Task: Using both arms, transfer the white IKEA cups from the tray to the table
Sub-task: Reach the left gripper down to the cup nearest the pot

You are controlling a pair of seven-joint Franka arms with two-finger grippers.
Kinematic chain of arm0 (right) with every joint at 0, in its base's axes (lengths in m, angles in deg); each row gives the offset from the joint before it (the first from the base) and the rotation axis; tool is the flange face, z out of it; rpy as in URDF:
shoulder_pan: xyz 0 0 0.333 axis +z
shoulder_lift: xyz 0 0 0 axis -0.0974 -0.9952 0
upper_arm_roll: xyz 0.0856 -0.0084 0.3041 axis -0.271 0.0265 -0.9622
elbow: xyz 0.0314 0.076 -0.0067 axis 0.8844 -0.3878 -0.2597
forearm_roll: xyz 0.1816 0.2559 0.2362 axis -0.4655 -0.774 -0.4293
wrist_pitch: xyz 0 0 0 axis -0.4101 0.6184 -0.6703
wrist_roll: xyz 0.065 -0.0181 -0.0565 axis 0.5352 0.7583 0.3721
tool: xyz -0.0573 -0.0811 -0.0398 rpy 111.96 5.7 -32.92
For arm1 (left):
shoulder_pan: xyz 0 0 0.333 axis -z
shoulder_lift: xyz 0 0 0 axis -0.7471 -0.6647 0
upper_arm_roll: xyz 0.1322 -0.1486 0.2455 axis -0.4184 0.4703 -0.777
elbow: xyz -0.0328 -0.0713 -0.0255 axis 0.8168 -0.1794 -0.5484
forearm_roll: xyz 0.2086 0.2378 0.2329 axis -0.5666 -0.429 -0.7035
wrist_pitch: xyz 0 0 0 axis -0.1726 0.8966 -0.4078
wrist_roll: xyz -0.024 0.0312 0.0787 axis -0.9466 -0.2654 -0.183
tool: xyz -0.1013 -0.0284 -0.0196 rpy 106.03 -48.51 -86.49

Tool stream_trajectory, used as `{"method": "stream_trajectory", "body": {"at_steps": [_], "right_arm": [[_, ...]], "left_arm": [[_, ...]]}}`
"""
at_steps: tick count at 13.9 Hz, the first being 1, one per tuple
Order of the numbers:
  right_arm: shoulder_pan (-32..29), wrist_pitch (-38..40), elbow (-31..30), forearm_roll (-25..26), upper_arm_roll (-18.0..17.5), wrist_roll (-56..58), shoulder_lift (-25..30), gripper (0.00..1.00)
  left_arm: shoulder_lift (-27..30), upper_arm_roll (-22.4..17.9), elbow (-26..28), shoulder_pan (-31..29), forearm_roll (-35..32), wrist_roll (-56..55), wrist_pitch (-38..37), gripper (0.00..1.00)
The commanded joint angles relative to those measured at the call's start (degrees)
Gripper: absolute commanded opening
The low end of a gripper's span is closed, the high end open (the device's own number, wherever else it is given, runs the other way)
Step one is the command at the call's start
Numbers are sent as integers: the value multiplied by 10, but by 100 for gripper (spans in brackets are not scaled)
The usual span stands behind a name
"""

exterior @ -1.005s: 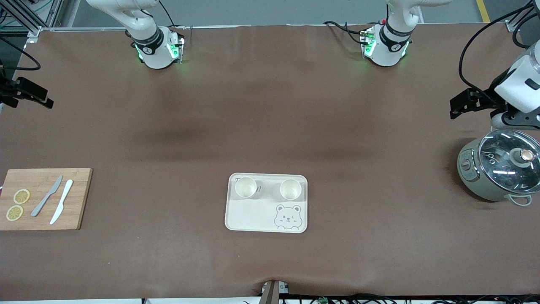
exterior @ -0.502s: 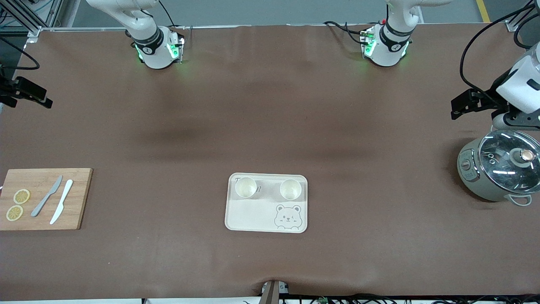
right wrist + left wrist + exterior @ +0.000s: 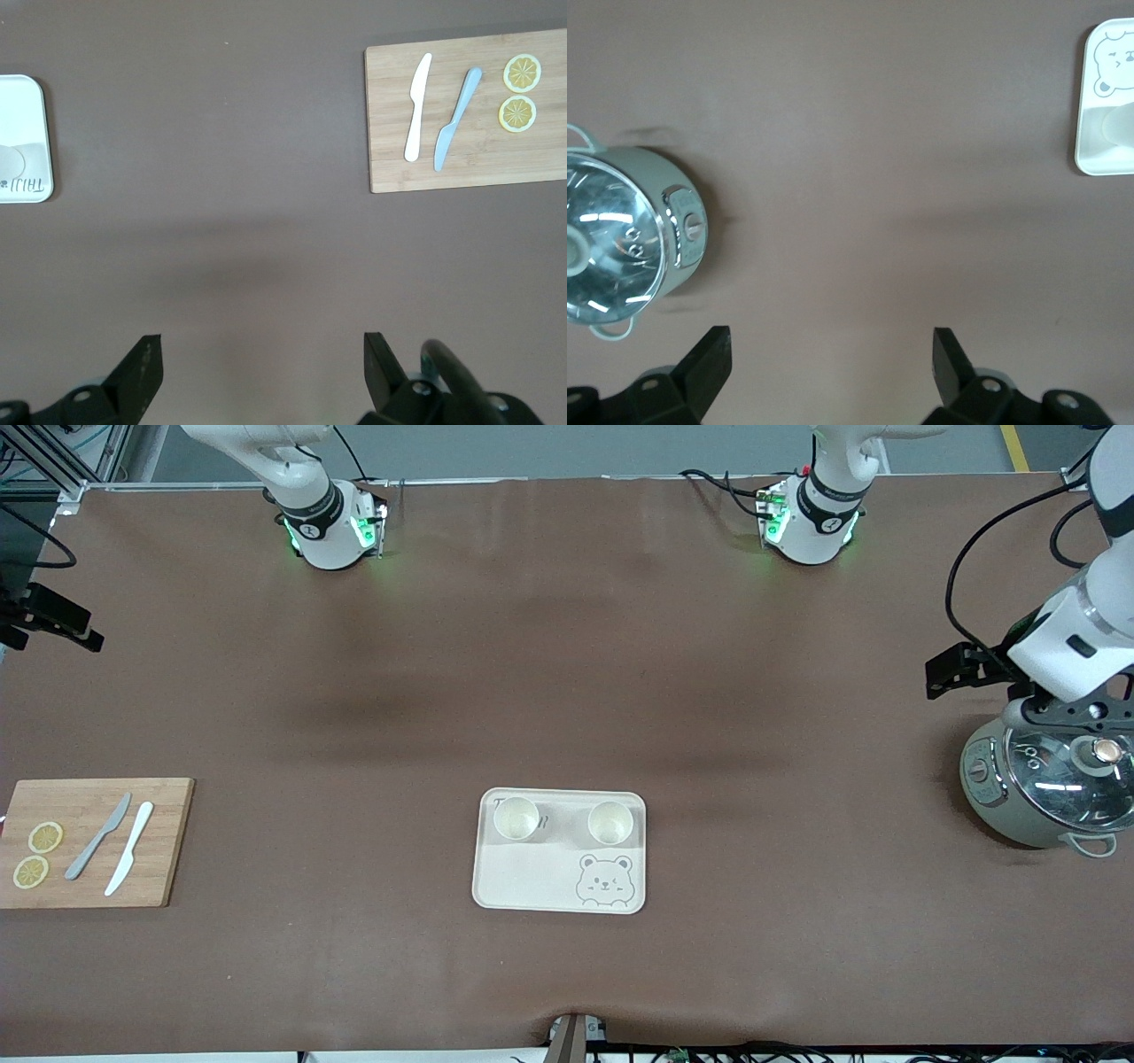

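Showing one white IKEA cup (image 3: 516, 817) and its twin cup (image 3: 610, 822) standing upright and apart on the bear tray (image 3: 532, 881), both along the tray edge farther from the front camera, the first toward the right arm's end, the twin toward the left arm's.

Leaving wide bare stretches of the brown table (image 3: 567, 673) on every side of the tray, with the nearest clutter well apart at the two ends.

Hanging the left gripper (image 3: 833, 372) over the table's left-arm end, beside the cooker (image 3: 983, 779), fingers spread wide with nothing between them.

Hanging the right gripper (image 3: 263, 372) over bare table at the right-arm end, jaws likewise wide apart and holding nothing.

Looking matte and plain on the cups: small, tapered, handleless, cream-white. Looking smooth on the tray: a cream rectangle with rounded corners, a raised rim and a line-drawn bear in one corner.

Lying flat at the right-arm end, a pale wooden cutting board (image 3: 168, 806) carrying a grey knife (image 3: 99, 835), a white knife (image 3: 129, 860) and two lemon slices (image 3: 45, 837).

Gleaming on the cooker's round glass lid (image 3: 1054, 766), over a sage-green body.
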Motion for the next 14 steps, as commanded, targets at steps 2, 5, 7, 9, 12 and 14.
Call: {"method": "stream_trajectory", "body": {"at_steps": [2,5,7,9,12,14], "right_arm": [[-3,8,20,12,-2,-7,-11,100],[-2,8,20,11,-1,-7,-24,100],[-2,10,18,11,-1,-7,-25,100],[-4,13,18,12,0,-6,-32,100],[-4,13,18,12,0,-8,-36,100],[-2,13,20,19,0,-6,-46,100]], "left_arm": [[-30,5,-11,28,-2,-21,12,100],[-52,7,-11,51,-1,-66,28,100],[-72,7,-11,74,-2,-99,47,100],[-98,7,-11,103,-4,-160,71,100],[-144,6,-13,151,-4,-269,119,100],[-179,6,-15,180,-3,-337,165,100]]}}
